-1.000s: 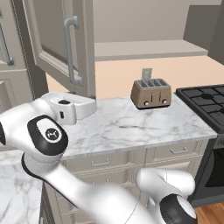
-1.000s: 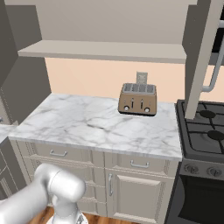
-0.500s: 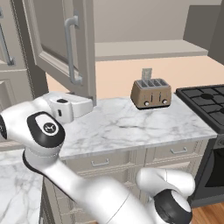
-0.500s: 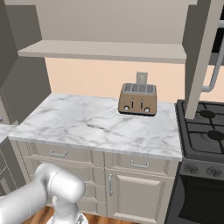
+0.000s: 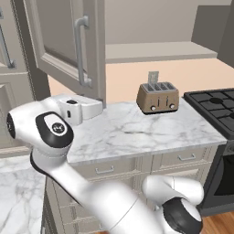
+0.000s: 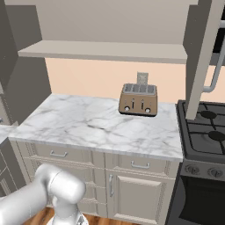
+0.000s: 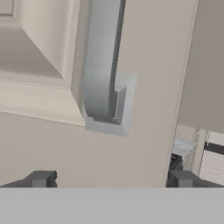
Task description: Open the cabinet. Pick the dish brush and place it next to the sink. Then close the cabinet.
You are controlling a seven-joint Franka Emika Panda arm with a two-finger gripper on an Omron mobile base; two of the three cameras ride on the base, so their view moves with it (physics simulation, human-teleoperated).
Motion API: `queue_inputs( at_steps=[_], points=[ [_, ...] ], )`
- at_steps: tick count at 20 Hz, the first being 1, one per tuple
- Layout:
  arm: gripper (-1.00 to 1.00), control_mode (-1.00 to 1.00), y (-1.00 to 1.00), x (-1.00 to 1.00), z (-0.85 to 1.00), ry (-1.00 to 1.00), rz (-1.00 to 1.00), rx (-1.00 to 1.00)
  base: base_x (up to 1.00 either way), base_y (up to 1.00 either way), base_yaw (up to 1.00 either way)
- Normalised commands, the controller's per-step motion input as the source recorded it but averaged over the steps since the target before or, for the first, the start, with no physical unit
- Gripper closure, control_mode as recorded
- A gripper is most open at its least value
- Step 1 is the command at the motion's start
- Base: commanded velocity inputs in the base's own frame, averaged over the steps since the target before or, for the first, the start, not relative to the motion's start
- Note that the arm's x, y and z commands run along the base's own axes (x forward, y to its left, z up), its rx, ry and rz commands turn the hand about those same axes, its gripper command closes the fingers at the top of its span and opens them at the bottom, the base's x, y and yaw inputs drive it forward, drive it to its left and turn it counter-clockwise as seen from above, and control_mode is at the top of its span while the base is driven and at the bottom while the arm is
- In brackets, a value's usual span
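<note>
Pushing the cabinet point(image 5: 68, 41) door closed, barely any shift over the last second. My end effector point(image 7: 109, 179) is spread wide, holding nothing, facing the handle point(image 7: 103, 61) base. Door swung out (open step looks done). Dish brush: can't tell where.

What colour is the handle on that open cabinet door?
Silver-grey, a metal bar handle on the grey-beige cabinet door; the hand view shows it best.

Even, soft rendered light, faint shadows (none hard), no glare, sharp focus throughout
</note>
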Motion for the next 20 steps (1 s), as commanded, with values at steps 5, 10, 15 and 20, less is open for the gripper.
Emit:
queue_inputs(
  at_steps=[5, 10, 15, 20],
  points=[
    [-1.0, -1.0, -0.27, 0.31, 0.0, 0.0, -0.03, 0.0, 0.0, 0.0, 0.0],
    [-1.0, -1.0, -0.23, 0.4, 0.0, 0.0, -0.01, 0.0, 0.0, 0.0, 0.0],
    [-1.0, -1.0, -0.27, 0.39, 0.0, 0.0, 0.03, 0.0, 0.0, 0.0, 0.0],
    [-1.0, -1.0, -0.54, 0.4, 0.0, 0.0, 0.13, 0.0, 0.0, 0.0, 0.0]
  ],
)
